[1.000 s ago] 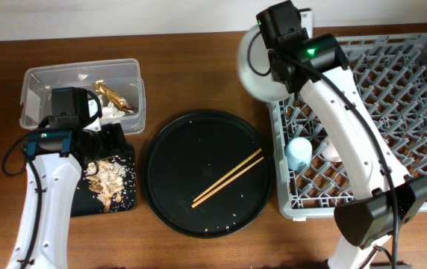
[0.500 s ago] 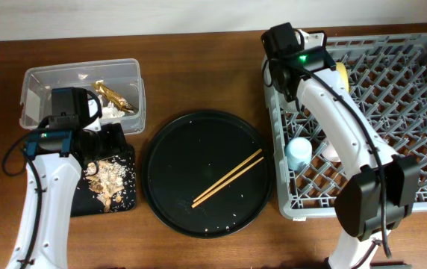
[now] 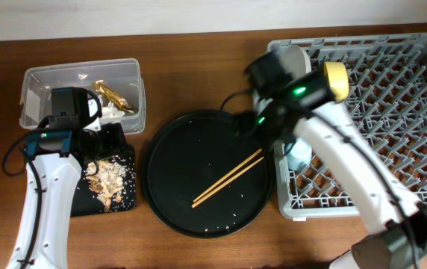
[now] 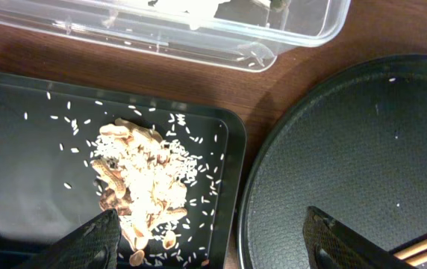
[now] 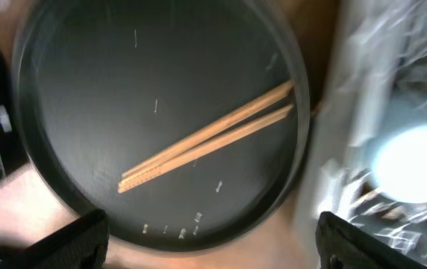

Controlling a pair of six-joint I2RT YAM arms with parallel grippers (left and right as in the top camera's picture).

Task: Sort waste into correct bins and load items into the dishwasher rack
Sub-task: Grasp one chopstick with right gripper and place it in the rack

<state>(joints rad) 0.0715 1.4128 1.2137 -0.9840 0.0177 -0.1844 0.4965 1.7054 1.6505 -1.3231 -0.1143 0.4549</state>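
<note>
Both arms wear smooth white shells on the long links, with black housings at the joints. The left arm (image 3: 45, 187) has a boxy black wrist block with a small teal light (image 3: 45, 137), and a thin black cable (image 3: 8, 161) loops from its side. The right arm (image 3: 344, 153) shows a green light (image 3: 297, 92) on its black wrist. The fingers (image 4: 94, 240) of the left end effector (image 4: 212, 243) are dark and matte.
</note>
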